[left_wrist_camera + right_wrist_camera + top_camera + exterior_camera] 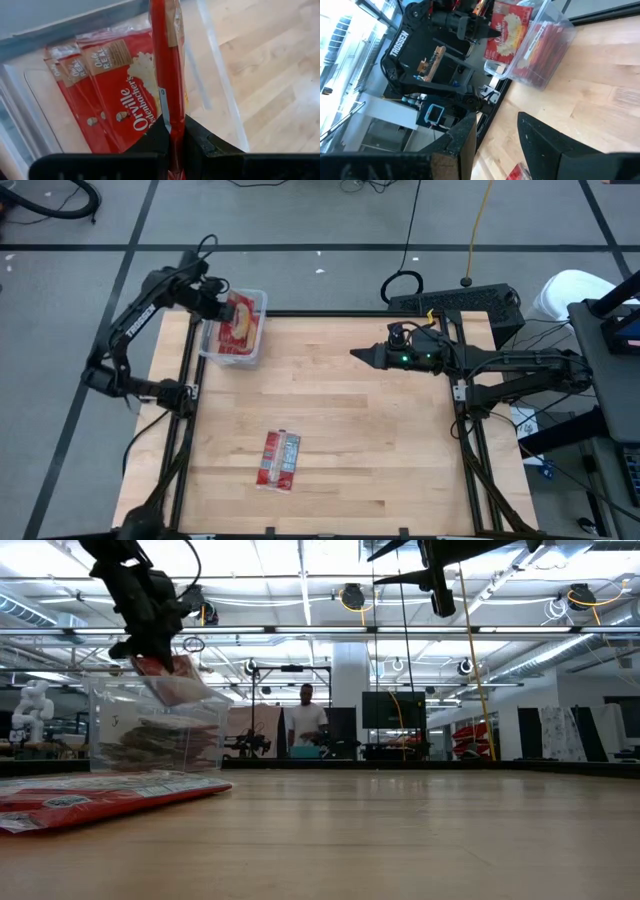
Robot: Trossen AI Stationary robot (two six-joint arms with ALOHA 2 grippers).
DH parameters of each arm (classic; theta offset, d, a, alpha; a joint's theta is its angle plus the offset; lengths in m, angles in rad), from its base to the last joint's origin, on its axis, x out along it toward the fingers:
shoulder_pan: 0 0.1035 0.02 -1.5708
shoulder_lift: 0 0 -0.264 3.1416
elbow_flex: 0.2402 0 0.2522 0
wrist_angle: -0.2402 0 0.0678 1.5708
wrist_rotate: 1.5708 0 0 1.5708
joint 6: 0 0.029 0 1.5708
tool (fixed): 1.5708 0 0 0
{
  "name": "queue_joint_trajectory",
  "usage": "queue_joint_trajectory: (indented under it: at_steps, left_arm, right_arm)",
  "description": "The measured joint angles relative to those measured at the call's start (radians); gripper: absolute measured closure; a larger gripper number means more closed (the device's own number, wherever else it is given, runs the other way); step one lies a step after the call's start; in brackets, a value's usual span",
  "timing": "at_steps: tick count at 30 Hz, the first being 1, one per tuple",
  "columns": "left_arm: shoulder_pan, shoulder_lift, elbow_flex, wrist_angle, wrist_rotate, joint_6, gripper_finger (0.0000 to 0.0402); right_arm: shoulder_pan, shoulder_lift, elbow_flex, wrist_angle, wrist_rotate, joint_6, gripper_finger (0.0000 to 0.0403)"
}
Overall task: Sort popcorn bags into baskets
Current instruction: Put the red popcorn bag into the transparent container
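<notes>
1. Left gripper [226, 307] hangs over the clear plastic rectangular tub [254, 351] at the table's far left corner, jaws clenched on a flat red popcorn packet [167, 75] held edge-on.
2. More red packets [112, 100] lie stacked flat in the tub.
3. Risk, as I judge it: released here, the upright packet could catch the tub's wall and tip out.
4. One red packet with a pale panel [279, 459] waits near the table's front edge.
5. Right gripper [358, 354] hovers mid-table, jaws parted, holding nothing.

Wooden table [400, 450]; person [306, 718] standing in room behind.
</notes>
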Motion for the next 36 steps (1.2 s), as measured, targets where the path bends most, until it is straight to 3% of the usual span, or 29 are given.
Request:
queue_joint_trajectory:
  at_steps: [12,25,32,36]
  left_arm:
    - [-0.003,0.024,0.000,0.001,-0.095,0.005,0.0367]
    - [-0.003,0.023,0.000,0.005,-0.145,-0.007,0.0272]
    - [-0.016,0.023,0.000,-0.010,-0.144,-0.005,0.0261]
    - [-0.048,0.021,0.000,-0.039,-0.063,-0.028,0.0261]
  right_arm:
    - [0.000,0.000,0.000,0.000,0.000,0.012,0.0268]
    - [0.001,0.000,0.000,0.001,0.024,0.011,0.0268]
    - [0.000,0.000,0.000,0.001,0.026,0.022,0.0268]
    - [0.000,0.000,0.000,0.001,0.026,0.027,0.0268]
